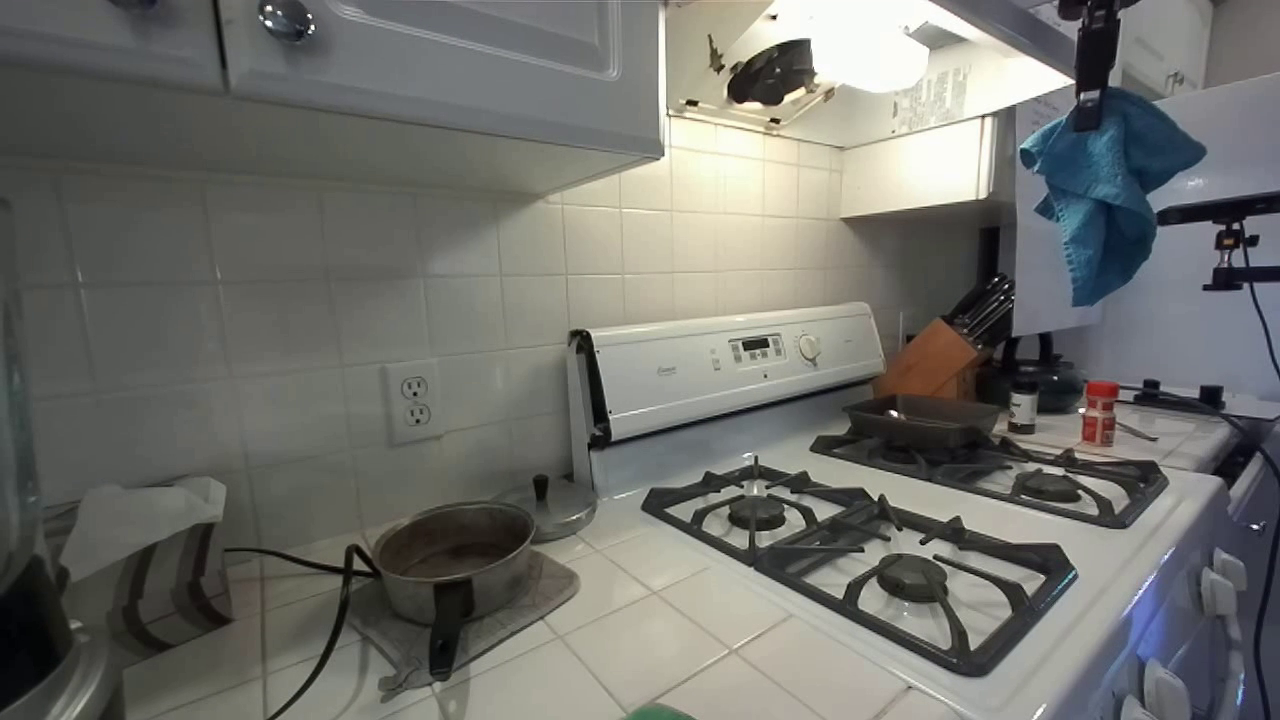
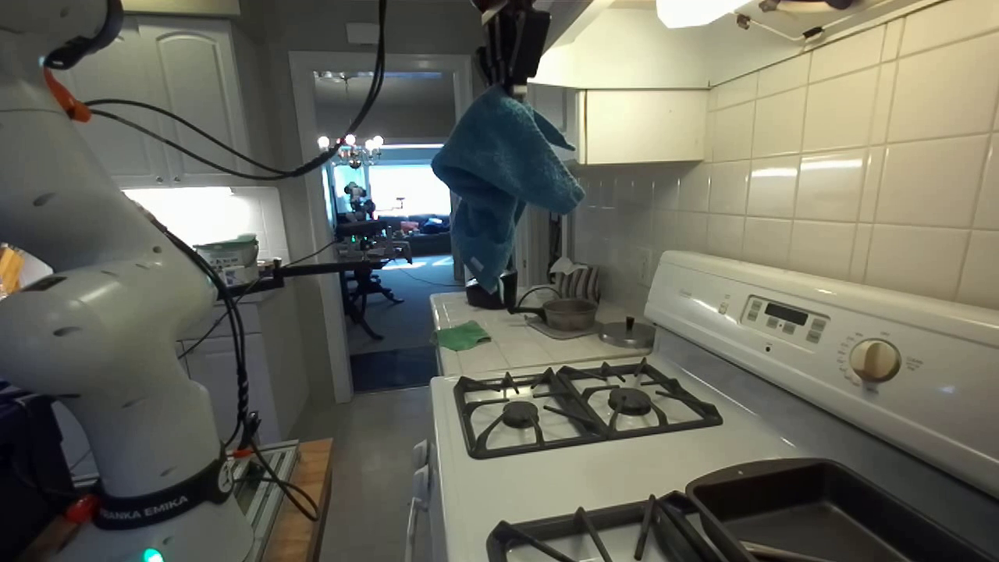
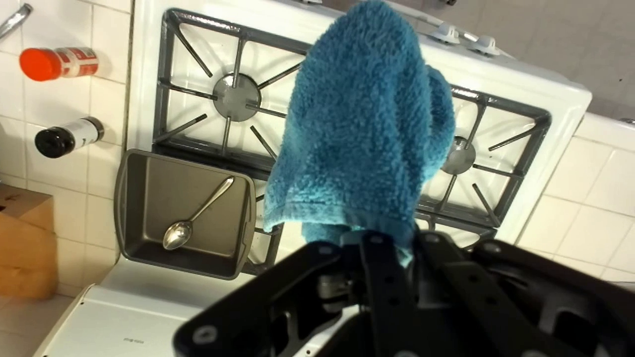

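My gripper (image 2: 511, 87) pinches a blue cloth (image 2: 507, 160) by its top, and the rest hangs in loose folds; in the wrist view the stove (image 3: 521, 82) lies beneath it. The cloth should be light, soft and floppy, hard to damage and not slippery. A gathered fold seems the surest hold.

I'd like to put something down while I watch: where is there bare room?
Bare counter tiles lie between the green cloth, saucepan and stove; a bare stovetop strip runs between the burner grates. Across the stove, it's crowded: knife block, kettle, black-capped jar, red-capped shaker. Higher up, the gripper holds the blue cloth.
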Available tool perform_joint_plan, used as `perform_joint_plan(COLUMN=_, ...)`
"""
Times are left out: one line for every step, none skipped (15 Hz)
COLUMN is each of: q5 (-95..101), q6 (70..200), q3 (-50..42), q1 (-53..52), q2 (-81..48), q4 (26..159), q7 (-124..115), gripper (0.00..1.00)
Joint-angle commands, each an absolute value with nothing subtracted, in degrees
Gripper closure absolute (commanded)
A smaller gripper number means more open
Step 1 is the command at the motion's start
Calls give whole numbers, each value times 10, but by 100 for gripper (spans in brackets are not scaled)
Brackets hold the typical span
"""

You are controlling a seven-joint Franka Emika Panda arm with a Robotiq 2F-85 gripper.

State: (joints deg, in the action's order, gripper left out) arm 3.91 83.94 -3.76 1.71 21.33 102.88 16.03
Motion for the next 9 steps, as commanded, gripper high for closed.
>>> perform_joint_plan(q5=50, q6=867, q3=-34, q1=11, q2=253, q4=1085, q7=151, gripper=98)
perform_joint_plan(q5=49, q6=873, q3=-34, q1=11, q2=258, q4=1095, q7=149, gripper=98)
perform_joint_plan(q5=51, q6=879, q3=-34, q1=12, q2=263, q4=1104, q7=148, gripper=98)
perform_joint_plan(q5=51, q6=885, q3=-35, q1=12, q2=267, q4=1113, q7=150, gripper=98)
perform_joint_plan(q5=54, q6=892, q3=-37, q1=12, q2=270, q4=1120, q7=155, gripper=98)
perform_joint_plan(q5=56, q6=900, q3=-38, q1=12, q2=271, q4=1127, q7=160, gripper=98)
perform_joint_plan(q5=60, q6=908, q3=-39, q1=13, q2=272, q4=1134, q7=161, gripper=98)
perform_joint_plan(q5=60, q6=913, q3=-41, q1=12, q2=272, q4=1139, q7=165, gripper=98)
perform_joint_plan(q5=57, q6=923, q3=-46, q1=13, q2=271, q4=1144, q7=167, gripper=98)
